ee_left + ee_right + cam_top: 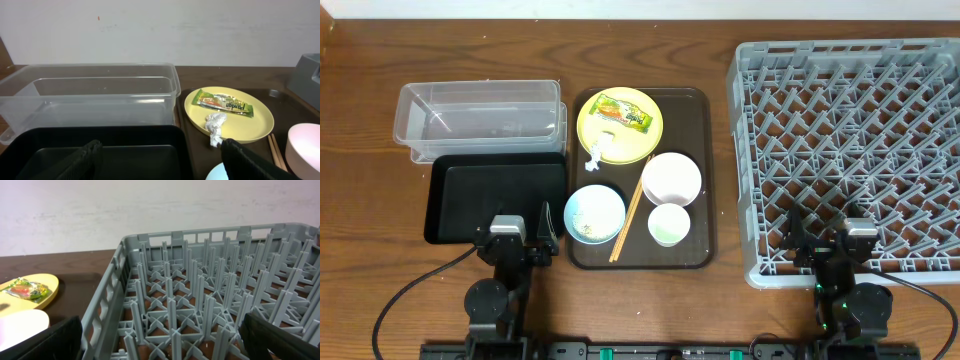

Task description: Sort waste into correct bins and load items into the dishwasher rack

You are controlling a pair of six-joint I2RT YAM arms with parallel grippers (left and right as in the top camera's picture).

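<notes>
Overhead: a dark brown wooden table (380,60) fills the view, with a strip of white wall (620,8) beyond its far edge. The clear tub (480,118) sits toward the table's far-left part, and the black tray (498,198) lies against its near side. A brown serving tray (706,150) lies mid-table. At its far-left corner is the yellow plate (642,135), which carries the green-and-yellow wrapper (623,112) and, at the plate's near edge, the crumpled paper scrap (595,150). The white bowl (671,178) is by the serving tray's right edge, with the small white cup (669,224) nearer. The pale blue bowl (594,213) is at the near-left corner. The wooden chopsticks (631,207) lie slanted between the bowls. The grey dishwasher rack (850,150) takes up the table's right end.

The left gripper (515,240) hangs at the black tray's near edge. The right gripper (835,245) hangs over the rack's near edge.

Left wrist: dark fingers (82,160) stand wide apart and hold nothing, above the black tray. The tub is behind them, the plate is to the right, and a plain pale wall lies beyond.

Right wrist: fingers (280,335) are spread wide and empty, over the rack's pegs. The plate and wrapper are at the left, with the same pale wall behind.
</notes>
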